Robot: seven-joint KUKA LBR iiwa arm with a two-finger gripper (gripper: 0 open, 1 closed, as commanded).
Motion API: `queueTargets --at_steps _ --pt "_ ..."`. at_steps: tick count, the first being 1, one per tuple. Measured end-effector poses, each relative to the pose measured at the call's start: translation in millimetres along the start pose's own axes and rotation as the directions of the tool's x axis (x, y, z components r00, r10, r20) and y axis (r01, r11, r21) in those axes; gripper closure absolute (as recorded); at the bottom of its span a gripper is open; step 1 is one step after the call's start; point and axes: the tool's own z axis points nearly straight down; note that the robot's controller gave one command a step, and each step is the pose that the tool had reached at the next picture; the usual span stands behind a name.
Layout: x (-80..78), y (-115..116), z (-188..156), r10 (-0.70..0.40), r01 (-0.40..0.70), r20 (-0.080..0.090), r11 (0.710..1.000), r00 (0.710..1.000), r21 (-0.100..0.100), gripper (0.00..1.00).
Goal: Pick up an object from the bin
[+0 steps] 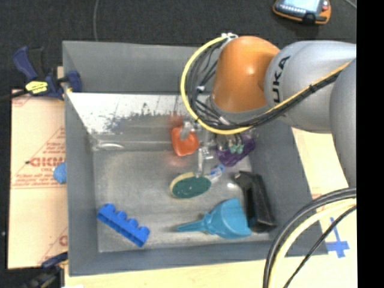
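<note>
Gripper (207,168) hangs at the 1 o'clock edge of the green oval disc (191,187), bin centre; its opening cannot be judged. Risk: an off-centre closure may tip the flat disc away.

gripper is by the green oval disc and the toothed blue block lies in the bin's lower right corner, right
No: the camera view shows the toothed blue block in the bin's lower left corner. The gripper is indeed by the green oval disc.

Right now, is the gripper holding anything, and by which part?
It cannot be told: the gripper hangs just above the green oval disc, at its right end, with no hold visible.
</note>
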Motion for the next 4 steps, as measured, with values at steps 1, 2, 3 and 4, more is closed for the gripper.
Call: queueTargets --at_steps 1,2,3,4 --pt "43.9 -21 85 -0.079 0.079 -0.009 0.997 0.997 -0.002 0.00" --pt "25.4 -1 83 -0.118 0.118 0.007 0.993 0.993 0.000 0.00" --pt "35.1 -26 48 -0.095 0.095 -0.003 0.995 0.995 0.000 1.00" --pt "35.1 -26 48 -0.095 0.095 -0.003 0.996 0.995 0.000 1.00"
